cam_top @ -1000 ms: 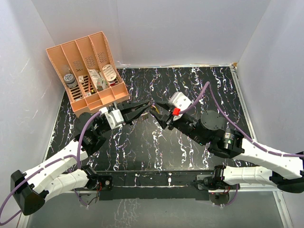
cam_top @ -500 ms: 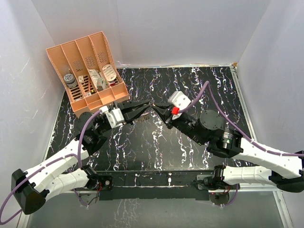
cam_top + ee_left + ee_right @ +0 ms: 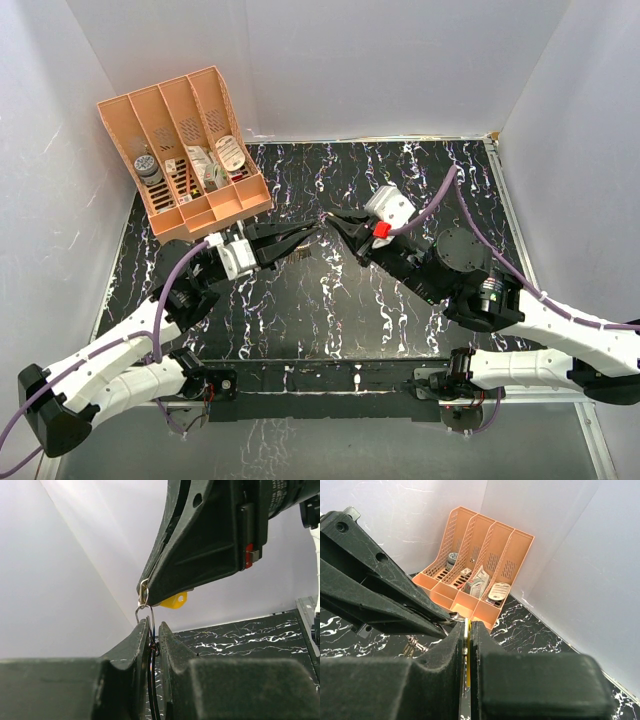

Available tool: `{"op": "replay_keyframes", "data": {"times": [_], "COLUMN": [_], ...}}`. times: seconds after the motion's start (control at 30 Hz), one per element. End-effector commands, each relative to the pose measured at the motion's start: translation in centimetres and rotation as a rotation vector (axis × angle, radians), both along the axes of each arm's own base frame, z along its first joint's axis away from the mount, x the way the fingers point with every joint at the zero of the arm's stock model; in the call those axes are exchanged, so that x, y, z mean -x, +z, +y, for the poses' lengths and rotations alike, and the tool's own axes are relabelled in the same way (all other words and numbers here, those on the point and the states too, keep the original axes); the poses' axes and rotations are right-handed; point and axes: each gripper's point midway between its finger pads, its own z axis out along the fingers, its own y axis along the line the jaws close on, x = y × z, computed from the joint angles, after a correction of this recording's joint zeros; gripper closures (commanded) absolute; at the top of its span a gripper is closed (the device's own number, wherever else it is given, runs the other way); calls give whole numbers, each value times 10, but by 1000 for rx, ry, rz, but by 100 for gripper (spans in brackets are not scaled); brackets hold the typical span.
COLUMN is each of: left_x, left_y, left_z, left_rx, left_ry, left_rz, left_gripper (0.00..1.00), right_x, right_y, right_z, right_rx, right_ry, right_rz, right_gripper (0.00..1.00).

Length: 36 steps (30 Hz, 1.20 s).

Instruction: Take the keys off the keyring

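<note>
My left gripper [image 3: 316,227] and right gripper [image 3: 333,216] meet tip to tip above the middle of the table. In the left wrist view my left gripper [image 3: 153,625] is shut on the thin wire keyring [image 3: 151,616], which stands edge-on between its fingers. My right gripper [image 3: 145,592] is just above it, shut on the yellow key [image 3: 176,600]. In the right wrist view the yellow key [image 3: 468,658] sits between the closed jaws of my right gripper [image 3: 469,625]. A small metal piece [image 3: 410,647] dangles under the left gripper. I cannot make out the black key.
An orange slotted organizer [image 3: 185,150] with small items stands at the back left, close behind the left gripper; it also shows in the right wrist view [image 3: 480,575]. The black marbled table [image 3: 420,180] is enclosed by white walls.
Both grippers have barely moved, staying tip to tip. The right gripper has closed; the left one's grip looks unchanged.
</note>
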Motion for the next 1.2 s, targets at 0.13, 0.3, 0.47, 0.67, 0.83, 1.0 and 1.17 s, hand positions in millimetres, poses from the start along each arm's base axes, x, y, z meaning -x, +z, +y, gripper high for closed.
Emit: {"op": "replay_keyframes", "data": {"times": [0.13, 0.3, 0.47, 0.67, 0.83, 1.0, 1.17], "left_x": [45, 70, 76, 96, 115, 128, 142], "left_y": [9, 9, 6, 6, 8, 13, 17], "left_z": [6, 6, 4, 1, 6, 13, 19], "left_rx": [-23, -61, -87, -100, -106, -97, -97], "left_ry": [-170, -293, -338, -478, -586, -642, -715], "left_rz": [-85, -113, -96, -88, -110, -138, -162], "left_gripper": [100, 100, 100, 100, 100, 100, 100], "right_x": [-7, -8, -6, -4, 5, 14, 24], "right_y": [51, 48, 51, 45, 38, 22, 17], "right_z": [-23, -19, -19, -8, 7, 20, 23], "right_rx": [-113, -91, -90, -42, 17, 113, 134], "right_ry": [-83, -85, -70, -34, 48, 132, 194], "right_rz": [-50, -41, -46, -40, -38, -40, -64], "right_gripper": [100, 100, 100, 100, 100, 100, 100]}}
